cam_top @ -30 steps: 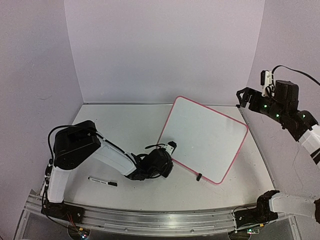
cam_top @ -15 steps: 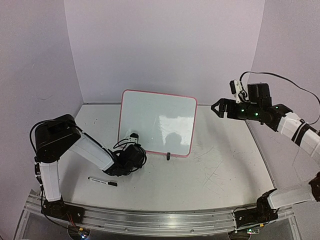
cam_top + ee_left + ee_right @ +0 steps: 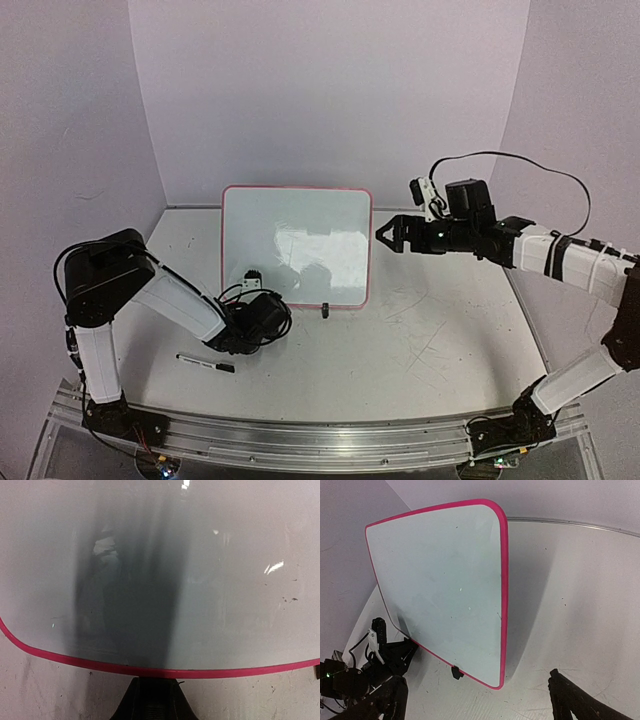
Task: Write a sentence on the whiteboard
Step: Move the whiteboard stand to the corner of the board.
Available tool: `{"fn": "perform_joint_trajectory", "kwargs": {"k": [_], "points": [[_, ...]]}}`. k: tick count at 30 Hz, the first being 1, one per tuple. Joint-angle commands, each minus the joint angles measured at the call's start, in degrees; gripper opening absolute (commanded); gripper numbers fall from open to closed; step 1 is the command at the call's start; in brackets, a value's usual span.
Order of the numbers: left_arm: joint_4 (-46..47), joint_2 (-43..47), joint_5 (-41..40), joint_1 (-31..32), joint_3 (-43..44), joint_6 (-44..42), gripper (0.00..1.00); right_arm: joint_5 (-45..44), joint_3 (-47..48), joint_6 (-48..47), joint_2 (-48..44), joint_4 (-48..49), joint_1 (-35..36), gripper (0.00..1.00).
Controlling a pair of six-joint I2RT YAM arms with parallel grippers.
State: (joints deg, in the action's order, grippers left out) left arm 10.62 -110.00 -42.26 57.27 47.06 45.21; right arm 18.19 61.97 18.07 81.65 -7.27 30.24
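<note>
We see the whiteboard [image 3: 295, 240] standing nearly upright on its long edge toward the back left of the worktop [image 3: 430, 340]. It is a glossy white rectangle with rounded corners inside a thin pink-red frame, its face turned to the arms and catching soft grey reflections. A small black clip foot [image 3: 325, 310] juts from the bottom rim near the right corner. The left pincer [image 3: 255, 292] is pinched narrow on that bottom rim near the left corner, its dark finger meeting the pink edge in the wrist view; whether the rim also rests on the worktop we cannot tell. The right pincer [image 3: 385, 235] hangs in the air just beside the board's right edge, apart from it, its black fingers spread wide and holding nothing. A slim black-and-white marker [image 3: 205, 363] lies flat on the worktop in front of the left arm, apart from the board. The worktop is matt white, scuffed with fine grey scratches
</note>
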Motion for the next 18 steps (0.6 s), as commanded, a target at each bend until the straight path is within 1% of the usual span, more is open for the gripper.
{"fn": "perform_joint_trajectory", "kwargs": {"k": [1, 6, 8, 14, 18], "points": [[-6.72, 0.06, -3.46, -0.45, 3.16, 4.45, 0.0, -1.63, -0.62, 3.38, 1.96, 4.8, 1.28, 0.98], [-6.43, -2.16, 6.07, -0.08, 7.21, 1.64, 0.0, -4.14, -0.87, 5.29, 4.78, 4.64, 3.87, 0.98], [-6.32, -2.81, 8.45, 0.39, 8.29, 1.2, 0.0, -4.77, -0.93, 5.07, 5.65, 4.63, 4.73, 0.98], [-5.7, -2.46, 9.55, 2.22, 8.18, 2.28, 0.03, -6.38, -1.63, 4.69, 7.0, 4.61, 6.1, 0.98], [-5.4, -4.55, 10.57, 3.88, 10.02, 1.66, 0.04, -9.17, -2.26, 4.71, 8.37, 4.57, 8.01, 0.98]]}}
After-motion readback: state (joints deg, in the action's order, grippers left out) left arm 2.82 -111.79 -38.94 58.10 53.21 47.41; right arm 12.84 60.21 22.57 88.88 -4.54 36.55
